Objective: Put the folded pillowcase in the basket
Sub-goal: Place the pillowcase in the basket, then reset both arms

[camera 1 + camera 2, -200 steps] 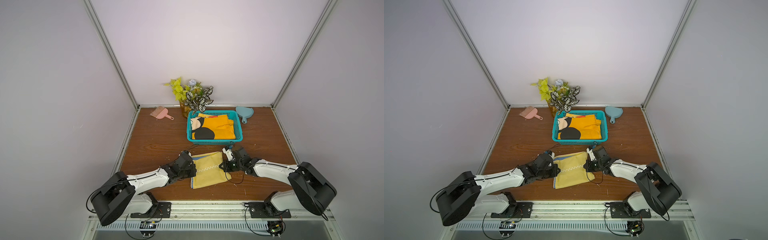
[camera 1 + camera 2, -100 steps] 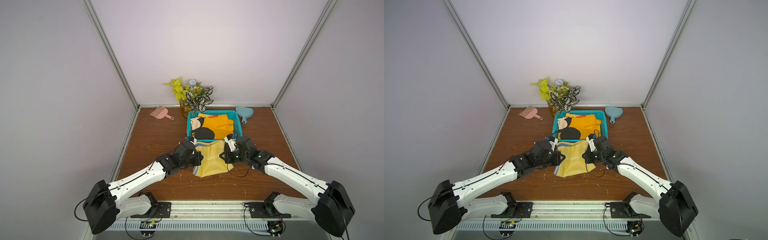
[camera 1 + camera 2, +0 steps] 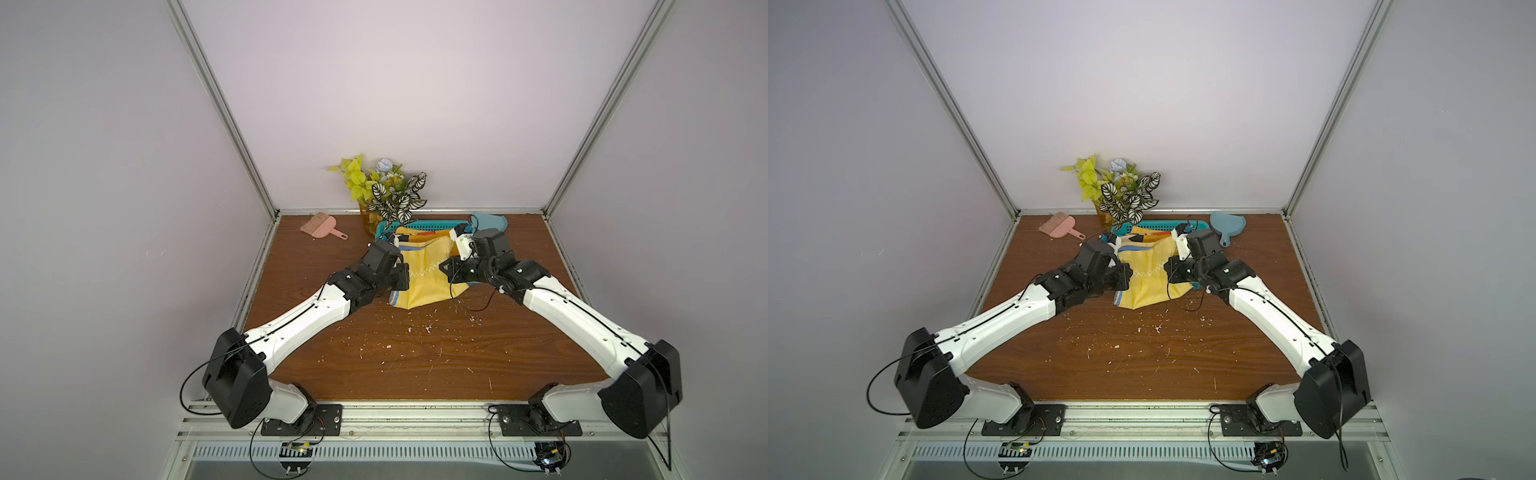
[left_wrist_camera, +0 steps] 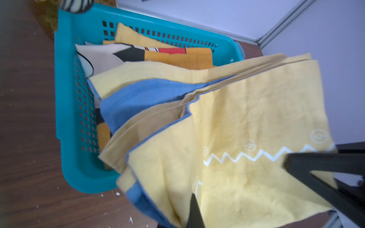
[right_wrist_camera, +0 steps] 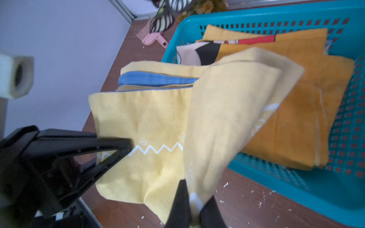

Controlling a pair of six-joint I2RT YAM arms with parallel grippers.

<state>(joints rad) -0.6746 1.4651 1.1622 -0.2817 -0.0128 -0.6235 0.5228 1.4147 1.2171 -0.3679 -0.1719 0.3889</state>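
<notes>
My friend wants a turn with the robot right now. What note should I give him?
Left claw: shut on one edge of the yellow pillowcase.
Right claw: shut on the opposite edge.
Pillowcase: lifted, far edge over the near rim of the teal basket, the rest hanging outside.
Done: picked up, at the basket.
Left: move it fully over the basket, lower it onto the orange cloth inside, open both claws.

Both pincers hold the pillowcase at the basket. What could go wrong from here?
1. The pillowcase sags between the left pincer and right pincer; its hanging lower edge may catch the near rim of the basket.
2. Its layers gape apart, so the fold may come undone on release.
3. Leaves of the plant overhang the basket's far corner; an arm might brush them.
</notes>
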